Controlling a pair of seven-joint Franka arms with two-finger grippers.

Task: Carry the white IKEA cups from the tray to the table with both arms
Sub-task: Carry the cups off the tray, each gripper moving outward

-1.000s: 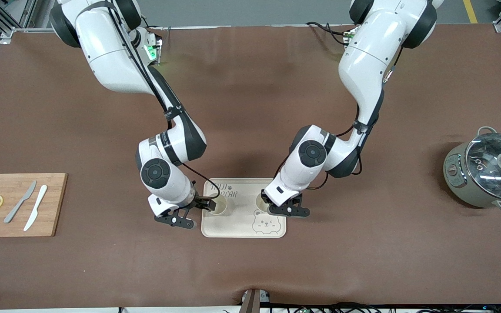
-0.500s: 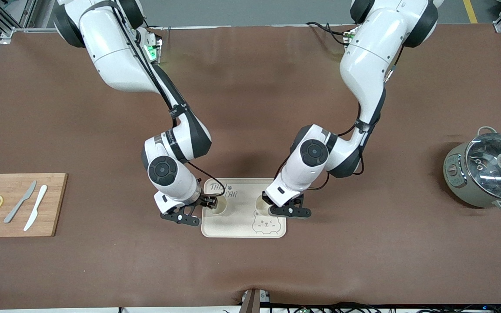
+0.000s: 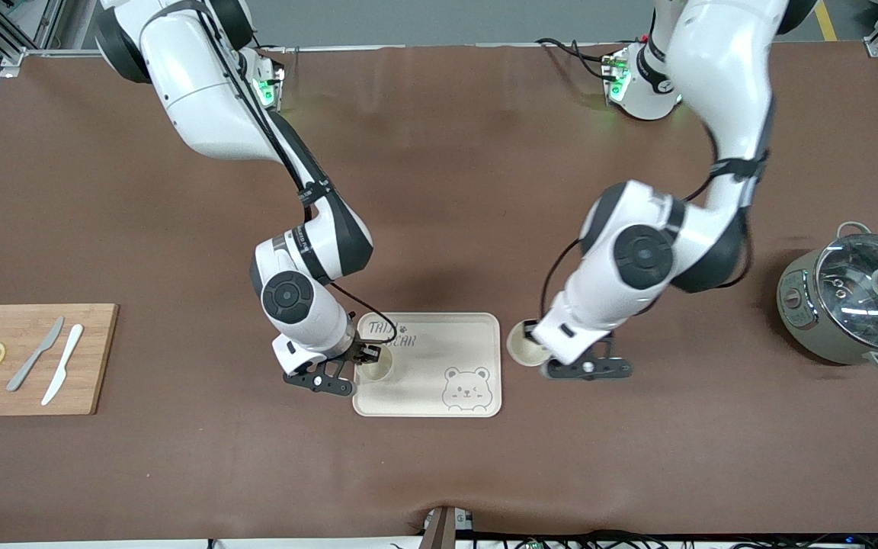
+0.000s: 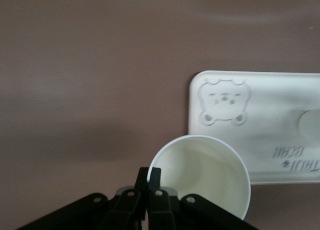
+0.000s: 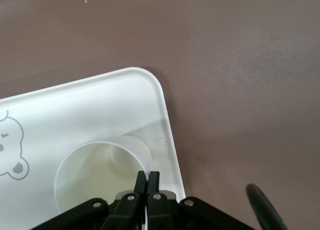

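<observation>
A cream bear-print tray (image 3: 439, 396) lies mid-table, near the front camera. My right gripper (image 3: 366, 357) is shut on the rim of one white cup (image 3: 379, 366) over the tray's corner toward the right arm's end. In the right wrist view the fingertips (image 5: 147, 177) pinch the cup (image 5: 95, 180) wall above the tray (image 5: 75, 110). My left gripper (image 3: 538, 349) is shut on the rim of the other white cup (image 3: 523, 345), held over the bare table just beside the tray's edge toward the left arm's end. The left wrist view shows this cup (image 4: 205, 172), the pinch (image 4: 149, 176) and the tray (image 4: 270, 105).
A wooden cutting board (image 3: 27, 324) with two knives and lemon slices lies at the right arm's end of the table. A grey pot with a glass lid (image 3: 854, 301) stands at the left arm's end. A brown mat covers the table.
My left arm has swung toward its own end of the table, carrying its cup off the tray to just beside the tray's edge. The right arm has shifted only slightly with its cup.
</observation>
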